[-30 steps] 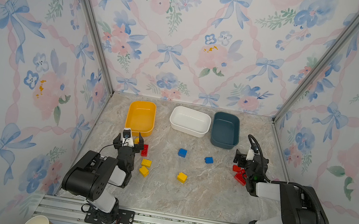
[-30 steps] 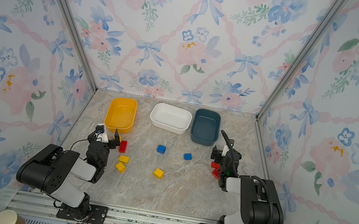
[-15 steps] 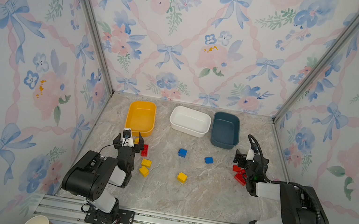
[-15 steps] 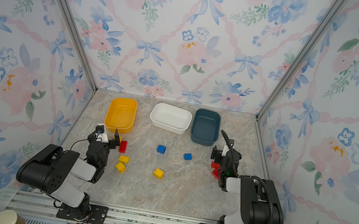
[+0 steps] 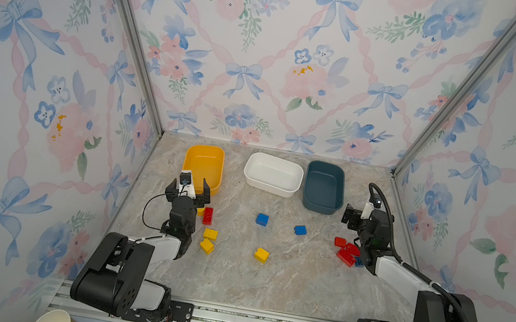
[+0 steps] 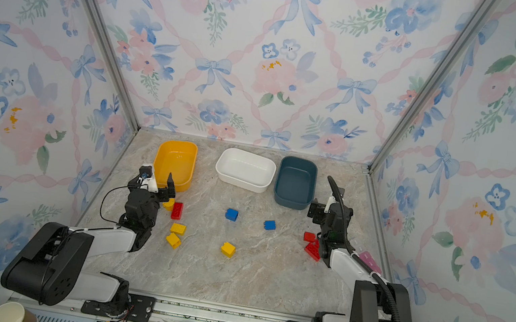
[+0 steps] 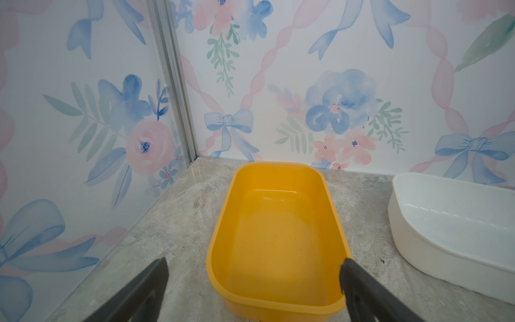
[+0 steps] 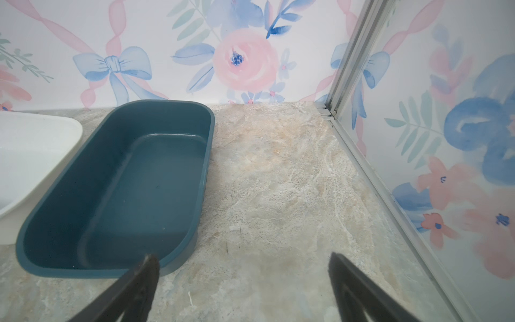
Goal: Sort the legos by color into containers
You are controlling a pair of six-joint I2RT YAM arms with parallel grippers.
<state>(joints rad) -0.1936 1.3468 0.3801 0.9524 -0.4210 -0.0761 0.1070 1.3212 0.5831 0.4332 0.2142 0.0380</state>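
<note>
Flowery pink and blue wallpaper (image 5: 268, 46) is covering the walls around a grey marble-look table top (image 5: 264, 283). Three shallow plastic tubs are sitting in a row at the back: a yellow-orange tub (image 5: 203, 163), a white tub (image 5: 272, 175) and a dark teal tub (image 5: 323, 187), all looking empty. The small plastic lego bricks are all lying on the table. Two blue bricks (image 5: 262, 219) are sitting in the middle. Yellow bricks (image 5: 210, 233) and one red brick (image 5: 207, 215) are lying just beside the left arm (image 5: 161, 245). A little heap of red bricks (image 5: 346, 251) is lying by the right arm (image 5: 399, 281). The left gripper (image 5: 188, 192) is hanging at the near end of the yellow-orange tub, jaws wide, holding nothing. The right gripper (image 5: 363, 218) is hanging beside the teal tub, also wide and empty.

The arms are sitting so near the bricks that a turn could be knocking them away. The red bricks are crowding together, so one pinch might be lifting two. A jaw could also be bumping a tub rim and sliding the tub.
</note>
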